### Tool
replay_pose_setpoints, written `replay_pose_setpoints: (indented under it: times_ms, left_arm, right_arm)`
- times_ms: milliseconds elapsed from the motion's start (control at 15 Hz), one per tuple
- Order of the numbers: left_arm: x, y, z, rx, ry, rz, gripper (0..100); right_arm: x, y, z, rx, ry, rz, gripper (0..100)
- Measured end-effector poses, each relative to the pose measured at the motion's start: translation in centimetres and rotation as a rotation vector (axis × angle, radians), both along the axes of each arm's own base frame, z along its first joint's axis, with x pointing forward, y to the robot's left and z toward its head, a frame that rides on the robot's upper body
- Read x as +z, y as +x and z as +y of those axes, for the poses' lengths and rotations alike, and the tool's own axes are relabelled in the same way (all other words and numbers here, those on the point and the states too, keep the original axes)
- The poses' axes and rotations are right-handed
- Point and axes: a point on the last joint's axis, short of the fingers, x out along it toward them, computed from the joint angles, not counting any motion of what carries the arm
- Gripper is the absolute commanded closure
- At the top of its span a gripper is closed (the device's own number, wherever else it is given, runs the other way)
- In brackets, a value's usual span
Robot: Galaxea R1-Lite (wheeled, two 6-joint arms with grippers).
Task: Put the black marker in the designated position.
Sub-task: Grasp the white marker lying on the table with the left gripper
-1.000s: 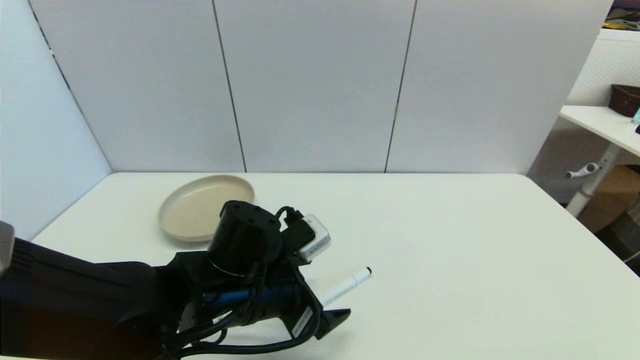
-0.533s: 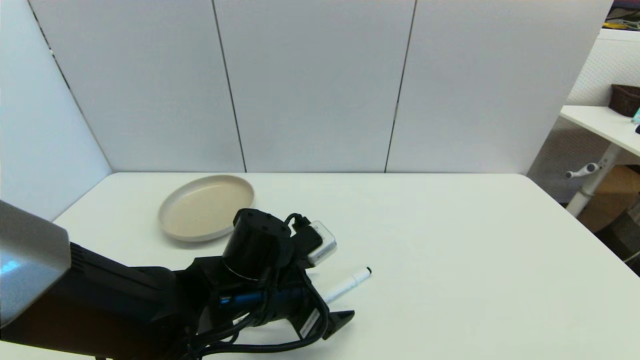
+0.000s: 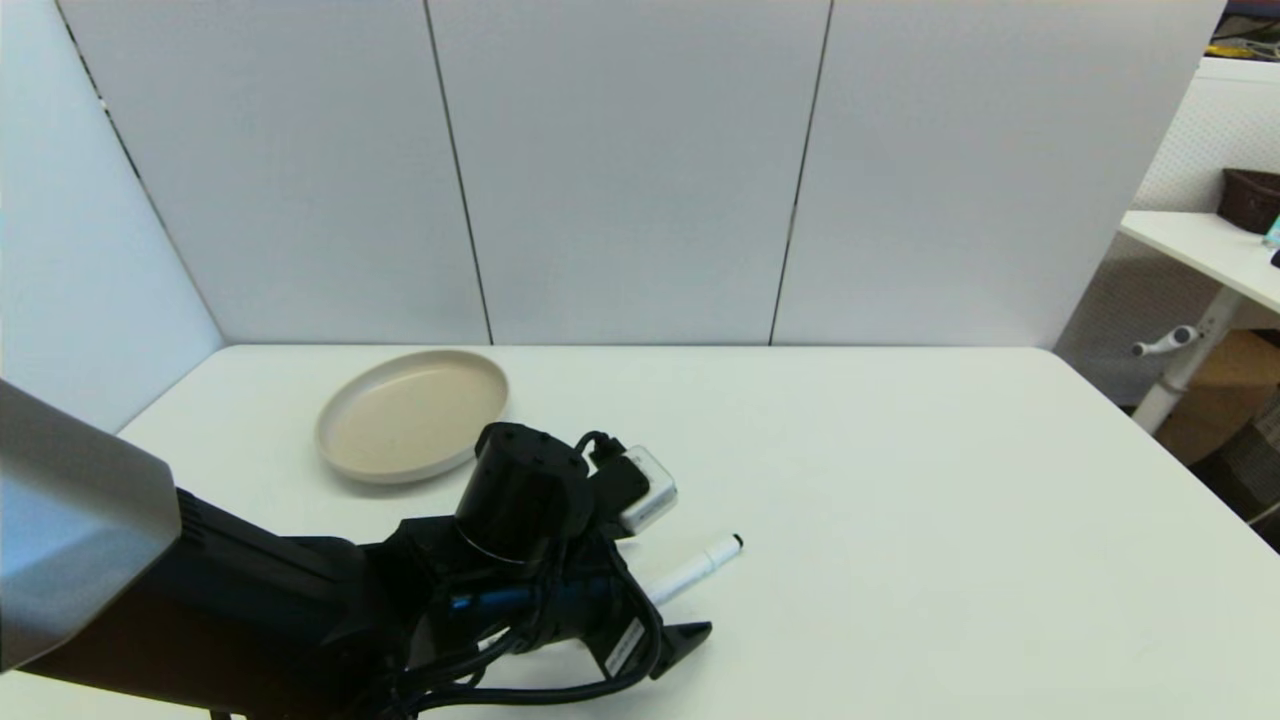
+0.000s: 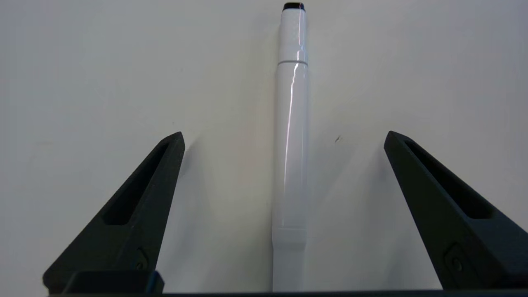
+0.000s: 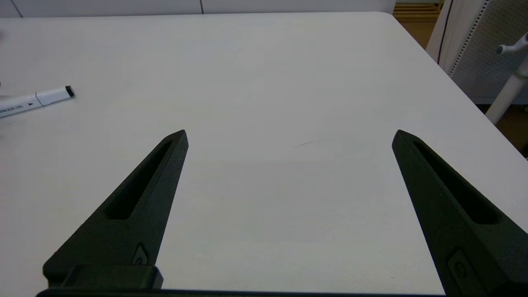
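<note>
Black marker (image 4: 290, 144) lies flat on the white table (image 3: 900, 480), right of the beige plate (image 3: 410, 415), centred between the left gripper's (image 4: 284, 138) wide-spread fingers, so grasping looks underway and next comes a squeeze; right gripper (image 5: 290, 136) idles open, well apart.

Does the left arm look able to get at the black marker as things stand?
Probably yes: the left claw is open and straddles the black marker, which lies flat on the table with nothing in between.

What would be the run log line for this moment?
left gripper: open, straddling white-barrelled black marker | marker: flat on white table | right gripper: open, idle
</note>
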Motion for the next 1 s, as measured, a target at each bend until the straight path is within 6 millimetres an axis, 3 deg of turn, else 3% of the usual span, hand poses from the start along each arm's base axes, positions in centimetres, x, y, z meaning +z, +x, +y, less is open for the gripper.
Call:
replay_pose_setpoints:
  times_ms: [1000]
  left_arm:
    - [-1.3, 0.5, -0.5, 0.014, -0.02, 0.007, 0]
  right_arm:
    - [0.0, 0.0, 0.0, 0.0, 0.0, 0.0, 0]
